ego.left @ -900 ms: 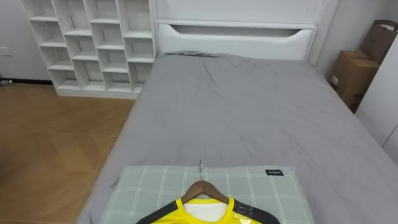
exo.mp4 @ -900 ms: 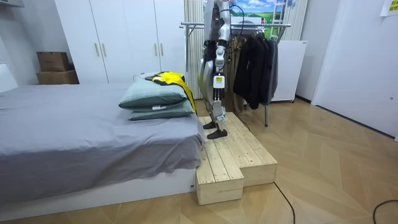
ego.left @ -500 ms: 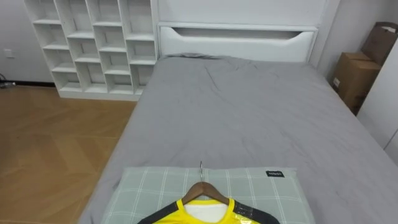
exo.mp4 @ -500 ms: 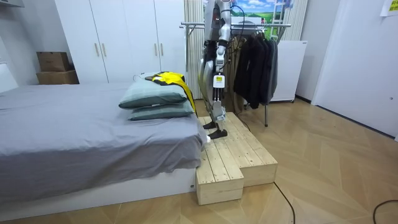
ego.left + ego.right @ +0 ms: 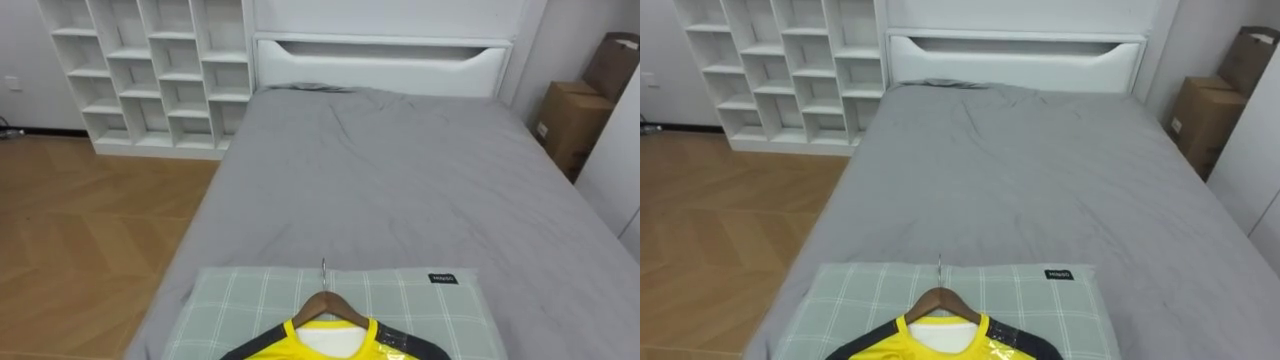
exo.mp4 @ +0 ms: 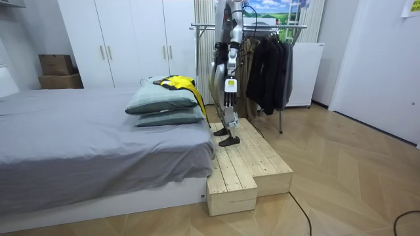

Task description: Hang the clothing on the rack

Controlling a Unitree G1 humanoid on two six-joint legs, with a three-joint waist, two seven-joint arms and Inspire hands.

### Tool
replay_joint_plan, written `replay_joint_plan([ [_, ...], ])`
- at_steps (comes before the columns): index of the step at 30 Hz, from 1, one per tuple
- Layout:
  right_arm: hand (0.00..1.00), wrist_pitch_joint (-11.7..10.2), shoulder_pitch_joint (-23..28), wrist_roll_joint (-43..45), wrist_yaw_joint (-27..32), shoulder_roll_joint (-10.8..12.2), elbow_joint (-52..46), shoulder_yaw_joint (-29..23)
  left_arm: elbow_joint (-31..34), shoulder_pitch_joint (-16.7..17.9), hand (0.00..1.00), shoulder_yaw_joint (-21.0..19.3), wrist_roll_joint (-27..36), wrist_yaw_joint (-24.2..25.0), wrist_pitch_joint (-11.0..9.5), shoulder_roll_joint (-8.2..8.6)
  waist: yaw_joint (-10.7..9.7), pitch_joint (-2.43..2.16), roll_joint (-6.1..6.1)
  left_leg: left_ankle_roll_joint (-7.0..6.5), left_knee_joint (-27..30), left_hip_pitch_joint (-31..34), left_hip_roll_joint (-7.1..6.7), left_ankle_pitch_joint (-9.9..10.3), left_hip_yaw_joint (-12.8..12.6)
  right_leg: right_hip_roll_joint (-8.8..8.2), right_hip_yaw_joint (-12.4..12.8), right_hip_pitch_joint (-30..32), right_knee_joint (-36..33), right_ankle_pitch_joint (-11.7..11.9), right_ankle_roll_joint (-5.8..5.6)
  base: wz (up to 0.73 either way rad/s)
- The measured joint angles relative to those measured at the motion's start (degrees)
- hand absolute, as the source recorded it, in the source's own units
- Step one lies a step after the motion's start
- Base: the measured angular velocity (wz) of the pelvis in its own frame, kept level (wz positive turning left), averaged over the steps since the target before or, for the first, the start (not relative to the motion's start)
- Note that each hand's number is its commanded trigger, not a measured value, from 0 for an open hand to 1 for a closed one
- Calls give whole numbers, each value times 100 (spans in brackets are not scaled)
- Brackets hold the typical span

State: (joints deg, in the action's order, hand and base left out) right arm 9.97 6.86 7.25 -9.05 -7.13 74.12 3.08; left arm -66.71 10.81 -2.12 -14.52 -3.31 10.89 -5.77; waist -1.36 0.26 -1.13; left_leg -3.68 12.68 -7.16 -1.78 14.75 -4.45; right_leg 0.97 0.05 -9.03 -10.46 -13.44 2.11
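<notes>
Robot stands upright on a wooden platform (image 6: pixel 249 164) at the end of the bed (image 5: pixel 400 180), facing it, w/ a clothes rack (image 6: pixel 262 27) of dark garments (image 6: pixel 269 73) just behind it. Task item: yellow shirt (image 5: pixel 330 342) w/ dark shoulder panels, already on a wooden hanger (image 5: pixel 325 303), lying flat on a green checked pillow (image 5: pixel 250 300) at the near edge of the eye views; hanger's metal hook points away from the robot, toward the headboard (image 5: pixel 380 60). Room view shows that pillow stacked on a 2nd one at the bed end nearest the robot, shirt draped over the top and a bit down the side toward the platform. Nothing is holding shirt or hanger. Left hand (image 6: pixel 230 86) hangs low beside the shin in the room view, well apart from the shirt; too small there to tell whether fingers are apart or curled. Rest of the bed is grey sheet, lightly creased. White cubby shelf (image 5: pixel 150 70) stands left of the headboard, cardboard boxes (image 5: pixel 570 120) on the right by the wall, wood floor (image 5: pixel 90 230) along the bed's left side. White wardrobe (image 6: pixel 125 39) behind the bed in the room view
</notes>
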Motion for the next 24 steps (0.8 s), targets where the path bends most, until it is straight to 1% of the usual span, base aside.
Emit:
replay_joint_plan([
  [6, 0, -14, -5, -6, 27, -4, 99, 4, -15, 6, 0, -32, 161, -147, 0, 11, 11, -1, 29, 2, -3, 3, -1, 2, 17, -1, -21, 0, 23, 0, 0, 1],
  [11, 0, -9, 4, -17, 90, -3, 128, 4, 80, 71, 0, -359, 395, -395, -17, 33, 7, -6, 40, 4, -43, -2, -1, 1, 30, -1, -41, -15, 51, 1, 2, 1],
  [13, 0, -12, 0, -17, 125, -3, 125, 4, 168, 92, 0, -475, 482, -574, -76, 29, 9, -6, 30, 5, -54, -29, -6, 0, 55, -1, -58, -24, 44, 2, 2, 6],
  [15, 0, -35, 1, -10, 202, -4, 127, 3, 314, 131, 0, -630, 772, -856, -228, 26, 7, -7, 6, 5, -87, -73, -12, -1, 98, -5, -109, -90, 45, 2, 2, 10],
  [18, 0, -102, -7, -3, 211, -27, 127, -6, 623, 151, 0, -866, 821, -1150, -368, 28, 15, -3, -23, 6, -98, -67, -16, -1, 155, -6, -172, -94, 43, 2, 3, 11],
  [19, 0, -133, -6, -4, 212, -57, 127, -15, 753, 162, 0, -971, 817, -1346, -493, 18, 28, -4, -24, 6, -97, -54, -16, -1, 169, -4, -181, -93, 54, 5, 5, 6],
  [20, 0, -171, -7, 12, 214, -94, 127, -68, 868, 169, 0, -1088, 807, -1540, -591, 16, 39, -15, -3, 6, -97, -50, -18, -1, 175, -5, -194, -94, 56, 7, 6, 4],
  [21, 0, -183, -7, 16, 215, -112, 129, -108, 912, 175, 0, -1138, 792, -1632, -636, 15, 39, -15, -2, 7, -97, -52, -19, -2, 179, -5, -195, -97, 54, 9, 7, 3],
  [22, 0, -195, -7, 15, 244, -146, 129, -209, 990, 185, 0, -1224, 750, -1813, -724, 7, 43, -13, 7, 8, -97, -62, -18, -3, 183, -4, -198, -95, 36, 11, 8, 0],
  [24, 0, -301, -7, 34, 366, -199, 129, -261, 1097, 232, 0, -1294, 745, -2204, -893, -1, 46, -11, 40, 8, -121, -133, -10, -3, 183, 6, -195, -93, -20, 11, 8, 0],
])
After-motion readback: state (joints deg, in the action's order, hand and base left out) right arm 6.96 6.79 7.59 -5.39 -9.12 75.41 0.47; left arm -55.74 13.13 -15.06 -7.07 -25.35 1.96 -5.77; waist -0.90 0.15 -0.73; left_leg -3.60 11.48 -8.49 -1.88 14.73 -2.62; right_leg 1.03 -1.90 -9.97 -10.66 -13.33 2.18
